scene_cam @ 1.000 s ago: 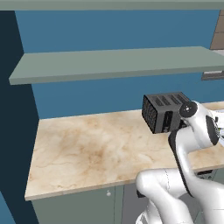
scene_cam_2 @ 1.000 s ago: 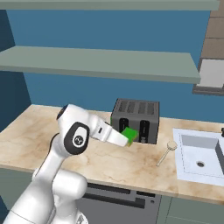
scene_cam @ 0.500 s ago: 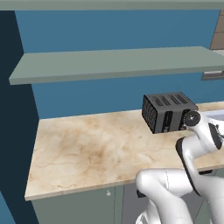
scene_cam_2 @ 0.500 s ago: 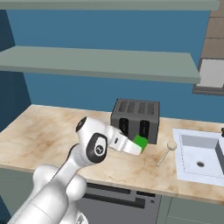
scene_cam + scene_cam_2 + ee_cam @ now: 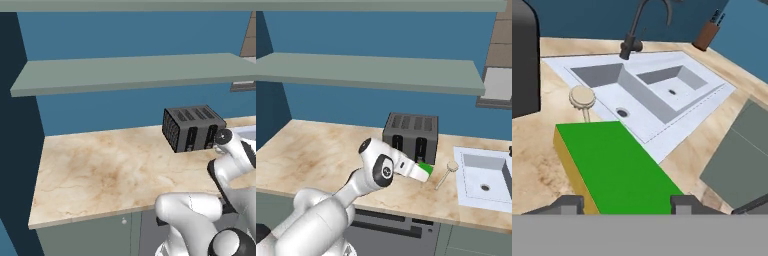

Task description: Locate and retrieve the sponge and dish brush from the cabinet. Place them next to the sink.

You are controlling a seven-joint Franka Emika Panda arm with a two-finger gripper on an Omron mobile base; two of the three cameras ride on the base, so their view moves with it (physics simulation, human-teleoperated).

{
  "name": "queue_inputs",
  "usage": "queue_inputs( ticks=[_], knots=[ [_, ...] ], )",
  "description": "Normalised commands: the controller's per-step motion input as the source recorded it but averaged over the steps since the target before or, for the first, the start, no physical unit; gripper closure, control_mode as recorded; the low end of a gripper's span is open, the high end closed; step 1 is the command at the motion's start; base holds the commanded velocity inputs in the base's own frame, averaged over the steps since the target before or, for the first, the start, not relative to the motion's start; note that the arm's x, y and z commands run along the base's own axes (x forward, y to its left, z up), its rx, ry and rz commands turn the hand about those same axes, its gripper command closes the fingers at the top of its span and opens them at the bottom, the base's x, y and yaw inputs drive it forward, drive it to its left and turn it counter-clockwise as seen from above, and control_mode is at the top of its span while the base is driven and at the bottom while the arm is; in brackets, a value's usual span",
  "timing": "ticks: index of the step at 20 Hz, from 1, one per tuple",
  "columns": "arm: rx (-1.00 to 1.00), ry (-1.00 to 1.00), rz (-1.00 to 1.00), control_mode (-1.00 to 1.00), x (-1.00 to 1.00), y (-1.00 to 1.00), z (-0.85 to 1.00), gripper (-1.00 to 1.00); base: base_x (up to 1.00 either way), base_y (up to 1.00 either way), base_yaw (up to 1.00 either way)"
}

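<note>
The sponge [image 5: 612, 167] sits green side up between the two finger tips of the gripper [image 5: 627, 205], low over the counter [image 5: 316, 155] in front of the toaster [image 5: 411, 132]. The tips flank its sides, but whether they clamp it or have let go I cannot tell. The brush [image 5: 445, 172] already lies on the counter just beside the sink [image 5: 483, 177], its round head near the basin's rim, the handle running back toward the sponge. So the step in hand looks like placing the sponge, the last item. The next move calls for settling it flat on the stone beside the brush, clear of the basin edge, then spreading the fingers and lifting straight away without dragging it.
</note>
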Motion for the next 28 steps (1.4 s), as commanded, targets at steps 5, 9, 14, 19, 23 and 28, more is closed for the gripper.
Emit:
queue_inputs(
  ticks=[5,9,14,19,23,28],
  knots=[
    [0.02,0.03,0.0,-1.0,0.23,-0.19,-0.27,1.0,0.0,0.0,0.0],
    [0.03,0.07,0.0,-1.0,0.23,-0.24,-0.34,1.0,0.0,0.0,0.0],
    [0.03,0.06,0.0,-1.0,0.2,-0.25,-0.35,1.0,0.0,0.0,0.0],
    [0.02,0.04,0.0,-1.0,0.19,-0.22,-0.32,1.0,0.0,0.0,0.0],
    [0.01,0.0,0.0,-1.0,0.15,-0.09,-0.15,1.0,0.0,0.0,0.0],
    [0.03,0.0,0.0,-1.0,0.08,-0.15,-0.12,1.0,0.0,0.0,0.0]
  ],
)
